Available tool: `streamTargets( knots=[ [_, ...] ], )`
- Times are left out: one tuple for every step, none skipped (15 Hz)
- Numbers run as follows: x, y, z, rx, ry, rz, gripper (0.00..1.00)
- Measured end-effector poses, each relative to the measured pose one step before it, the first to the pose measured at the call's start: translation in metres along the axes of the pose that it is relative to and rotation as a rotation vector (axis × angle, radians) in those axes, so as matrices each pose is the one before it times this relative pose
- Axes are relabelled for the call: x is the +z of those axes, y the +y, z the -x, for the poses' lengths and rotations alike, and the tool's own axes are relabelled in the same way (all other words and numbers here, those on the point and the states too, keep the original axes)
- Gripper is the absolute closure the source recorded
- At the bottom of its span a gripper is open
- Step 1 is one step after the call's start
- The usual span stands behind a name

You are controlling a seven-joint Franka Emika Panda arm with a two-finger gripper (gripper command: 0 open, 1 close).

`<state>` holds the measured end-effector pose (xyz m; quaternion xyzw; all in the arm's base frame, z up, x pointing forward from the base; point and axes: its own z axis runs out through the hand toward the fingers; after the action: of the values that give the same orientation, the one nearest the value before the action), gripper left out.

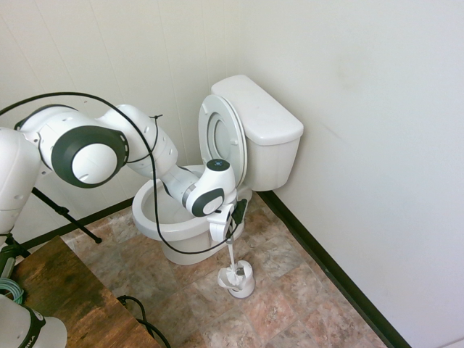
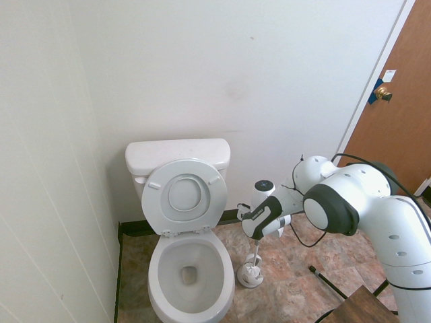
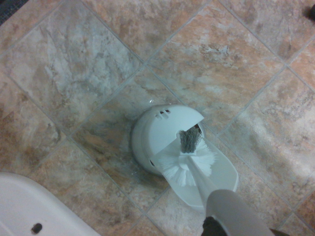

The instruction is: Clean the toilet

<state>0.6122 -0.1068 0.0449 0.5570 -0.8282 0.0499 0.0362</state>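
Note:
The white toilet (image 1: 261,119) stands in the corner with its seat and lid (image 2: 185,195) raised against the tank; the bowl rim (image 2: 156,269) is bare. To the side of the bowl, my gripper (image 1: 230,235) is shut on the slim handle of the toilet brush (image 1: 231,255), low over the floor. The white bristle head (image 3: 184,164) sits at the open mouth of the small white brush holder (image 3: 162,132) on the tiles. The second exterior view shows my gripper (image 2: 259,241) right above the holder (image 2: 250,274).
Walls close in behind and beside the toilet, with a dark baseboard (image 1: 326,268). A brown door (image 2: 397,101) stands at the room's far side. A wooden tabletop (image 1: 65,297) lies near the arm's base. Stone-pattern tiles (image 3: 88,64) surround the holder.

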Motion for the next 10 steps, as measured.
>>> streamTargets(
  knots=[
    [0.00835, -0.00740, -0.00192, 0.00730, 0.00204, 0.00889, 1.00],
    [0.00779, -0.00755, -0.00376, 0.00918, 0.00256, 0.00927, 1.00],
    [0.00705, -0.00766, -0.00424, 0.00836, 0.00157, 0.00977, 1.00],
    [0.00619, -0.00700, -0.00354, 0.00769, -0.00036, 0.01070, 1.00],
    [0.00454, -0.00652, -0.00266, 0.00590, -0.00032, 0.00764, 1.00],
    [0.00418, -0.00575, -0.00133, 0.00552, -0.00262, 0.01203, 1.00],
    [0.00274, -0.00554, -0.00012, -0.00035, -0.00419, 0.01185, 1.00],
    [0.00235, -0.00526, -0.00061, -0.00025, -0.00518, 0.01213, 1.00],
    [0.00121, -0.00521, -0.00117, -0.00022, -0.00592, 0.01473, 1.00],
    [0.00134, -0.00488, -0.00174, -0.00299, -0.00505, 0.01679, 1.00]
  ],
)
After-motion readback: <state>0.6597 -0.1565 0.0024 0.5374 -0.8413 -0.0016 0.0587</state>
